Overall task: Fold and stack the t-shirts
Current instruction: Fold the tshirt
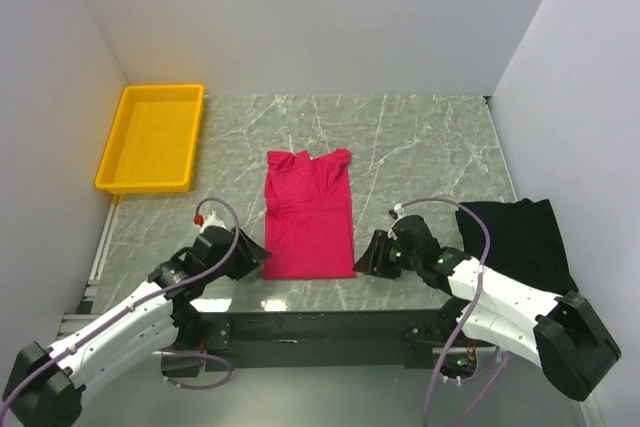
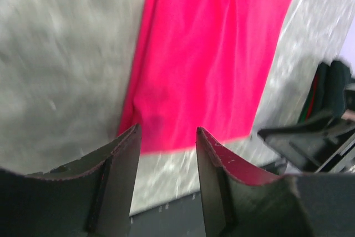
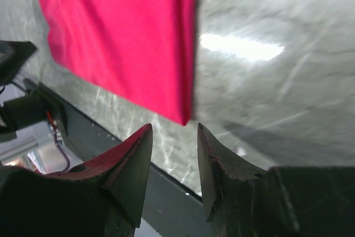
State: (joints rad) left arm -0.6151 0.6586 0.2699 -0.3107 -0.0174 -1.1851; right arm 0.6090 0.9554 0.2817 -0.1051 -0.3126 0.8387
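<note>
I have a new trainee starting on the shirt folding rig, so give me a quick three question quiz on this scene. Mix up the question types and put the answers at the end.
1. Multiple choice: how does the crimson-pink cloth t-shirt lie? A, hanging off the far edge. B, flat on the grey marbled table, its near end between the two grippers. C, rolled into a ball.
2. Fill the gap: the black cloth t-shirt lies by the table's ___ edge.
3. True or false: the left gripper and the right gripper are both shut on cloth.
Key: 1 B. 2 right. 3 false, both stand open and hold nothing.
</note>
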